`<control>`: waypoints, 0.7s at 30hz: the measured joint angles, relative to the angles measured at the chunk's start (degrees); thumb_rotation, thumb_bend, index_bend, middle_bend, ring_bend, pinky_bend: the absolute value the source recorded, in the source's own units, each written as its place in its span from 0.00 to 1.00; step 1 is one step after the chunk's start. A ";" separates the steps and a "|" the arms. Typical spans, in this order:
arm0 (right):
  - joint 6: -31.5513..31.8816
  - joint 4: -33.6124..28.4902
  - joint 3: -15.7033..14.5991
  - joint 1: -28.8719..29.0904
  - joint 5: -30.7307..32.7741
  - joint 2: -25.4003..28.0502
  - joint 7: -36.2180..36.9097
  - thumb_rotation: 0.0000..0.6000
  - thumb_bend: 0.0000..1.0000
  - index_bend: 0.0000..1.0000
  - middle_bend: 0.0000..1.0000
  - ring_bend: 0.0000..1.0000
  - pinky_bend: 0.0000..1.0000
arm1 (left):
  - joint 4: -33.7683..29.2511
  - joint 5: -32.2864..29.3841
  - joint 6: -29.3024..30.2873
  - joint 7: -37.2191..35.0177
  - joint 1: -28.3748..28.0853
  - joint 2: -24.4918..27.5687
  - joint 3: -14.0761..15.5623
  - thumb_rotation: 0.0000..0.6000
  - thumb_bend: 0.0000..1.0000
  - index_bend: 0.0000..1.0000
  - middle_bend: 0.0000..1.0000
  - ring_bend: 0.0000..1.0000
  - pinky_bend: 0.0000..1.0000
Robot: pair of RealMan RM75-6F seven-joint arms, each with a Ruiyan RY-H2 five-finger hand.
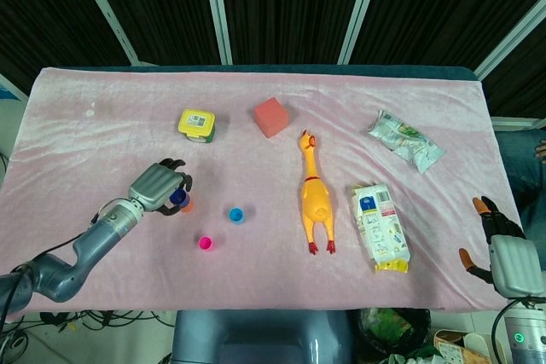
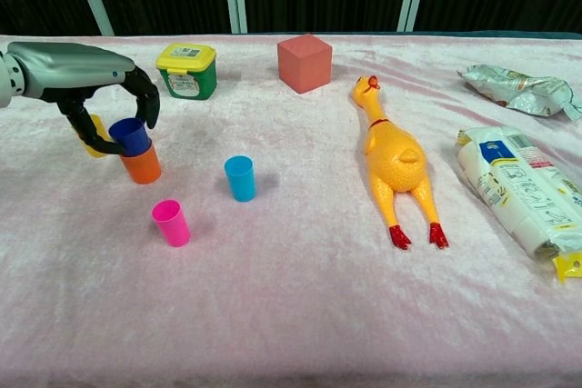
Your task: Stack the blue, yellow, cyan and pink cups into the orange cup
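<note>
My left hand [image 2: 86, 74] grips the blue cup [image 2: 130, 135], partly lowered into the orange cup [image 2: 142, 166] beneath my fingers; the yellow cup [image 2: 92, 130] stands behind them.

My right hand [image 1: 502, 249] rests with fingers apart, holding nothing.

Left hand [image 2: 86, 79]: my arm reaches in low from the near left, palm down, fingers [image 2: 145, 97] curled round the blue cup [image 2: 130, 135], gripping it below the palm. Right hand [image 1: 503, 253]: parked at the far right edge, holding nothing, fingers loosely apart.
</note>
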 measured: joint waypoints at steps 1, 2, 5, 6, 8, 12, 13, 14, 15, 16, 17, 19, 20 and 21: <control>0.02 0.01 0.01 0.00 -0.02 0.00 0.02 1.00 0.26 0.03 0.05 0.16 0.21 | 0.11 -0.08 -0.27 0.06 -0.07 -0.08 0.09 1.00 0.25 0.30 0.32 0.11 0.17; 0.05 0.02 0.01 0.00 -0.03 -0.01 0.03 1.00 0.26 0.03 0.05 0.16 0.21 | 0.20 -0.13 -0.48 0.14 -0.12 -0.15 0.21 1.00 0.24 0.28 0.29 0.11 0.16; 0.04 0.03 0.01 0.00 -0.04 -0.02 0.02 1.00 0.26 0.03 0.05 0.16 0.21 | 0.17 -0.30 -0.77 0.42 -0.13 -0.16 0.47 1.00 0.22 0.25 0.26 0.10 0.16; 0.06 0.04 0.02 0.00 -0.05 -0.02 0.02 1.00 0.26 0.03 0.05 0.16 0.21 | 0.02 -0.34 -0.57 0.50 -0.08 -0.07 0.45 1.00 0.20 0.24 0.25 0.10 0.16; 0.05 0.01 0.00 -0.01 -0.06 -0.01 0.05 1.00 0.26 0.04 0.05 0.16 0.21 | -0.24 -0.35 -0.16 0.64 0.02 0.11 0.37 1.00 0.19 0.24 0.25 0.10 0.16; 0.29 -0.07 -0.03 -0.13 -0.13 0.04 0.02 1.00 0.26 0.04 0.05 0.16 0.21 | -1.20 0.14 2.05 0.38 0.53 0.40 -0.19 1.00 0.19 0.25 0.27 0.10 0.16; 0.29 -0.07 -0.02 -0.14 -0.09 0.04 0.00 1.00 0.26 0.04 0.05 0.16 0.21 | -1.43 0.49 2.83 0.09 0.66 0.39 -0.41 1.00 0.19 0.25 0.27 0.10 0.16; 0.25 -0.09 0.00 -0.14 -0.02 0.03 0.00 1.00 0.26 0.03 0.05 0.16 0.21 | -1.64 0.97 3.66 -0.25 0.78 0.36 -0.64 1.00 0.19 0.25 0.27 0.10 0.16; 0.22 -0.12 0.02 -0.12 0.02 0.03 -0.01 1.00 0.26 0.03 0.05 0.16 0.21 | -1.88 1.79 4.68 -0.71 0.87 0.27 -0.93 1.00 0.19 0.25 0.28 0.10 0.16; 0.21 -0.13 0.03 -0.11 0.03 0.02 -0.03 1.00 0.26 0.04 0.05 0.16 0.21 | -2.04 2.45 5.19 -1.03 0.88 0.19 -1.15 1.00 0.19 0.25 0.28 0.10 0.16; 0.22 -0.12 0.03 -0.11 0.00 0.01 -0.08 1.00 0.26 0.04 0.05 0.16 0.21 | -2.20 3.05 5.46 -1.27 0.82 0.09 -1.37 1.00 0.19 0.25 0.28 0.10 0.16; 0.23 -0.08 -0.01 -0.10 -0.08 -0.01 -0.17 1.00 0.26 0.03 0.05 0.16 0.21 | -2.63 3.91 5.58 -1.43 0.28 -0.14 -1.94 1.00 0.19 0.25 0.28 0.10 0.16; 0.23 -0.08 -0.01 -0.10 -0.08 -0.01 -0.14 1.00 0.26 0.04 0.05 0.16 0.21 | -2.82 3.98 5.53 -1.34 -0.03 -0.22 -2.18 1.00 0.19 0.25 0.28 0.10 0.16; 0.21 -0.07 0.00 -0.10 -0.07 -0.01 -0.10 1.00 0.26 0.03 0.05 0.16 0.21 | -3.04 4.00 5.45 -1.02 -0.38 -0.28 -2.47 1.00 0.19 0.25 0.29 0.10 0.16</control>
